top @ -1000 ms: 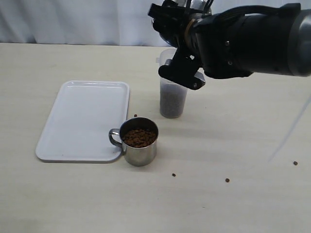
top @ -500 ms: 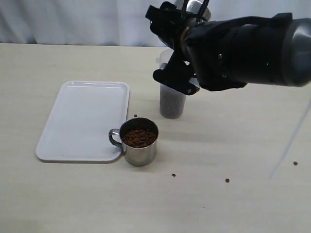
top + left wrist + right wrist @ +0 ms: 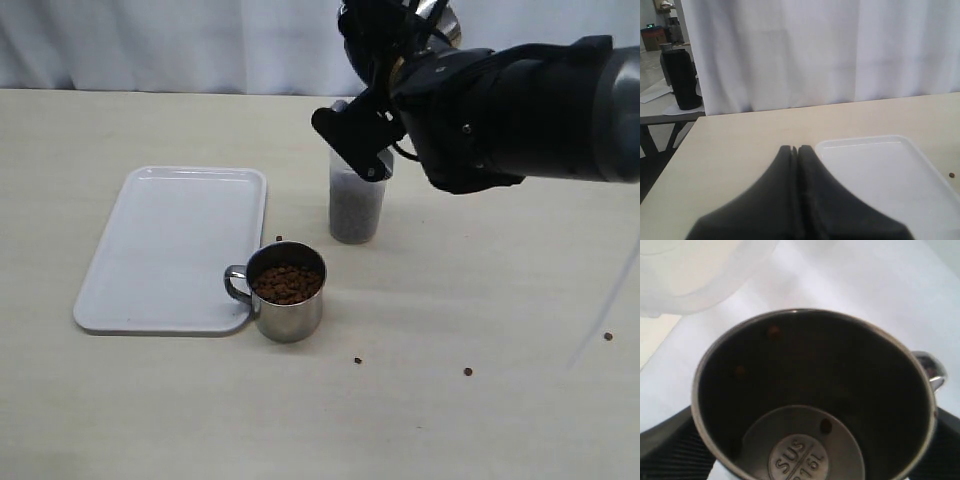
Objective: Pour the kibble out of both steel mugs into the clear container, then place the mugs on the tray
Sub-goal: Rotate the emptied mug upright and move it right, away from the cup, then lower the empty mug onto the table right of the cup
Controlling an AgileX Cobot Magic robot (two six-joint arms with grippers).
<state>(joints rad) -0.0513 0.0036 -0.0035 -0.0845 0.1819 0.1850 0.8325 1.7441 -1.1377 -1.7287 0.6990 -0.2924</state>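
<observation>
**Right wrist view: mug almost empty in my grip, tumbler just below**

My right hand (image 3: 810,460) has its jaws spread wide and clamped on the held mug (image 3: 810,365), with a black finger (image 3: 665,445) pressing on each side of its wall. I look straight into the steel cup. Its stamped base shows bare, and only a few bits of kibble (image 3: 825,426) cling inside. The clear container (image 3: 695,275) sits just past the mug's rim, its thick edge blurred.

From the exterior view, that hand is raised with the container directly beneath it. The container stands upright on the table (image 3: 500,420), with its lower part dark with pellets. The second mug (image 3: 287,300) stands lower than my right hand and nearer the camera, off toward my left side. It is only partly filled, and its handle is turned to the tray (image 3: 170,250). It stands at the tray's near corner, but I cannot tell whether it touches. Loose pellets (image 3: 467,371) lie scattered on the table, well apart from both hands.

My left hand (image 3: 796,150) is pinched fully closed and holds nothing. The tray lies just ahead of its fingertips.
</observation>
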